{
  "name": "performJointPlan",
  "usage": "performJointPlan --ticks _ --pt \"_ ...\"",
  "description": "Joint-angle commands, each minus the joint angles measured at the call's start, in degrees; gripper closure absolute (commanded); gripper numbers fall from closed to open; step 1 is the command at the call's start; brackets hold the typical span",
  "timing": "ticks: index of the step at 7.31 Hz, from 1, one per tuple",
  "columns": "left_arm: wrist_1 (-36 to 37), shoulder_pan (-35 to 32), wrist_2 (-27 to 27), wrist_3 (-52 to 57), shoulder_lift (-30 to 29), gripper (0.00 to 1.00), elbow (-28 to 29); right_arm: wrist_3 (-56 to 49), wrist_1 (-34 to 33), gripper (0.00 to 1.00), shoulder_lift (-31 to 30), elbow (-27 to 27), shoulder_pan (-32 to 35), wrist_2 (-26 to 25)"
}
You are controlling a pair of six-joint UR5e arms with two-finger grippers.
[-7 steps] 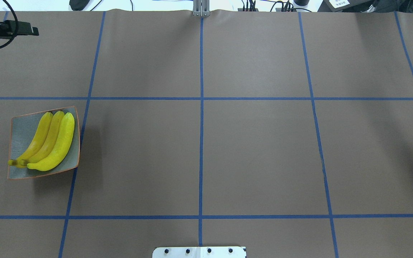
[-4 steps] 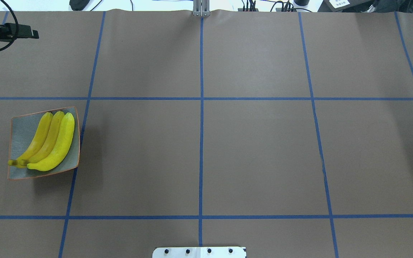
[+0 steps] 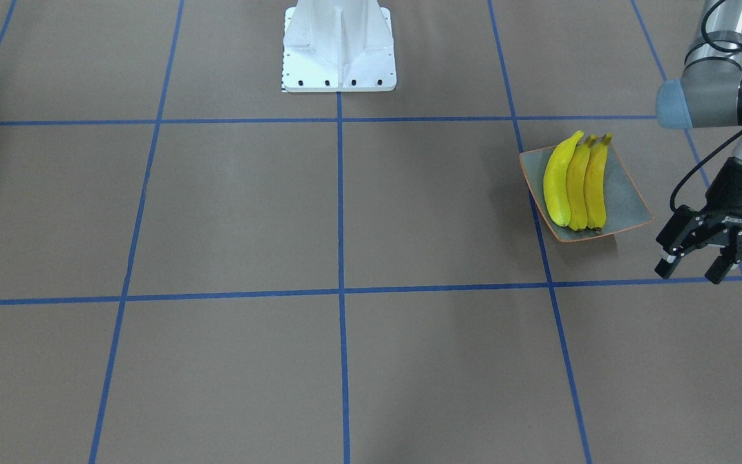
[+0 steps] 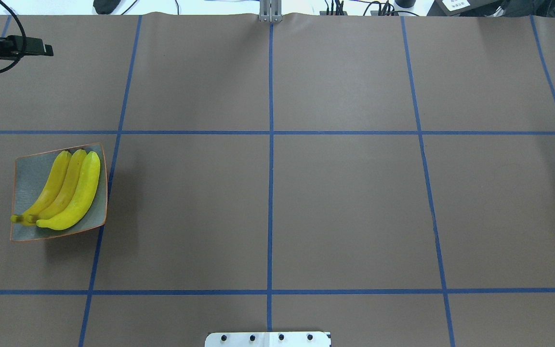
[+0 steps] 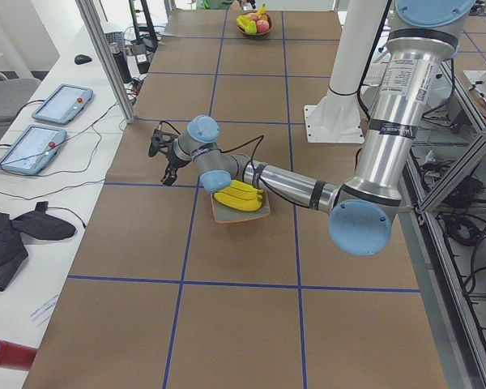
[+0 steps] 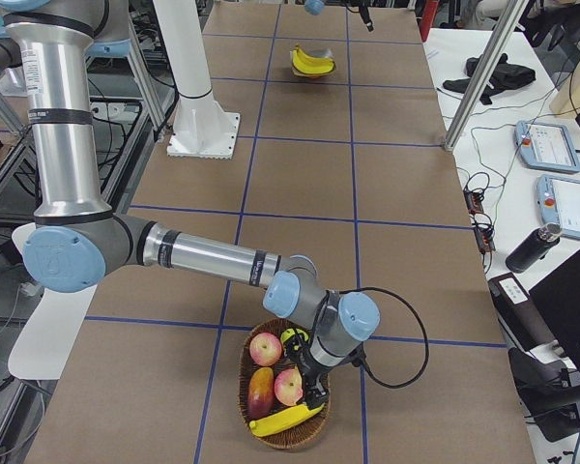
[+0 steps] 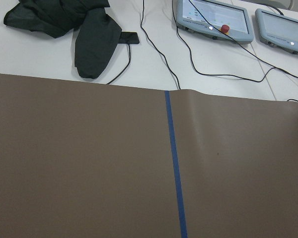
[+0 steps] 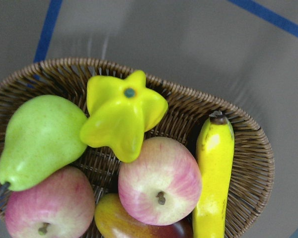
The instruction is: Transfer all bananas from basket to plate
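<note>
Three yellow bananas lie side by side on the square grey-blue plate at the table's left end. My left gripper hangs open and empty beyond the plate's far outer corner, apart from it; only its tip shows in the overhead view. One more banana lies along the rim of the wicker basket at the right end. My right gripper hovers low over the basket; it is open and empty.
The basket also holds a green pear, a yellow star fruit and red apples. The white robot base stands at mid-table. Past the far edge lie cables, teach pendants and a black cloth.
My left gripper has drifted slightly in the overhead view's top-left corner. The plate and its three bananas have not moved.
</note>
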Motion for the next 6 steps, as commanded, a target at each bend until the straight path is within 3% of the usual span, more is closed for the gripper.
performJointPlan --ticks 1,6 --pt "0.0 0.5 0.0 -0.1 -0.3 0.00 -0.1 -2.6 0.4 0.00 0.2 -4.1 0.0 -2.0" --pt "0.1 1.3 0.0 0.0 -1.0 0.00 -0.1 -2.3 2.1 0.01 1.9 -9.5 -0.4 -4.5"
